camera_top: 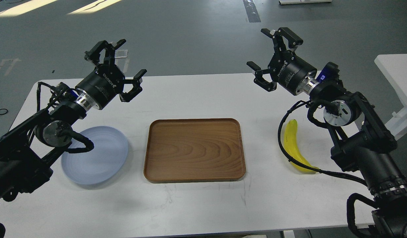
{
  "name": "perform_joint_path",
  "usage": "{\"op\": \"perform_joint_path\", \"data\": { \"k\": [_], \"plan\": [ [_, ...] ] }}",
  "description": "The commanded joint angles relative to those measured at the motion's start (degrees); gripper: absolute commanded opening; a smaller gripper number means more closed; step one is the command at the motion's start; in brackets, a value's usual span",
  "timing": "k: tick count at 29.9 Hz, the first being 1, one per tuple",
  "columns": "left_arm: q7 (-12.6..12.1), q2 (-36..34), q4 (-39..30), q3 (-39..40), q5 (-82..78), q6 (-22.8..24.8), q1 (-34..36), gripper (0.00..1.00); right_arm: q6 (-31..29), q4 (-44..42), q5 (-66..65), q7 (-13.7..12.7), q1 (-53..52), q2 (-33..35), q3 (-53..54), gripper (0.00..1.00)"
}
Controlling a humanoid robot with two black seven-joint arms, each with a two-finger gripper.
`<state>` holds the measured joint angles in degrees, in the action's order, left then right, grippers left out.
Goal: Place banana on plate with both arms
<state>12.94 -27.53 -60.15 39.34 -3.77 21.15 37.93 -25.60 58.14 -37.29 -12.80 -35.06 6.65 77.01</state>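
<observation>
With both the left gripper (119, 71) and right gripper (273, 56) raised, fingers spread and empty, the banana (296, 147) lies on the table's (203, 205) right side, well apart from the plate (97, 155); light, smooth and easily bruised, it looks best pinched gently mid-curve.

White lettering reading "ROBOTIQ" stood on the black body of the left gripper (119, 67), left of the wooden tray (194, 150), and likewise on the right gripper (273, 56), right of it.
</observation>
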Motion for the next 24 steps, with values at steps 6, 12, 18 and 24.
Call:
{"op": "perform_joint_path", "data": {
  "k": [6, 12, 18, 24],
  "plan": [
    [3.06, 1.95, 0.2, -0.31, -1.24, -0.85, -0.13, 0.98, -2.4, -1.1, -0.06, -2.5, -0.62, -0.5, 0.24, 1.0],
    [3.5, 3.09, 0.38, 0.13, -1.07, -4.1, -0.13, 0.98, 6.16, -1.89, -0.59, -2.58, -1.51, -0.5, -0.63, 1.0],
    [3.59, 2.74, 0.64, 0.21, -0.63, -4.19, -0.13, 0.98, 13.38, -0.93, -0.51, -2.58, -3.09, -0.14, -6.16, 1.0],
    [3.59, 2.13, 0.64, 0.13, -0.63, -4.02, -0.66, 0.98, 12.77, 5.4, -0.42, -2.58, -0.28, 1.61, -9.24, 1.0]
  ]
}}
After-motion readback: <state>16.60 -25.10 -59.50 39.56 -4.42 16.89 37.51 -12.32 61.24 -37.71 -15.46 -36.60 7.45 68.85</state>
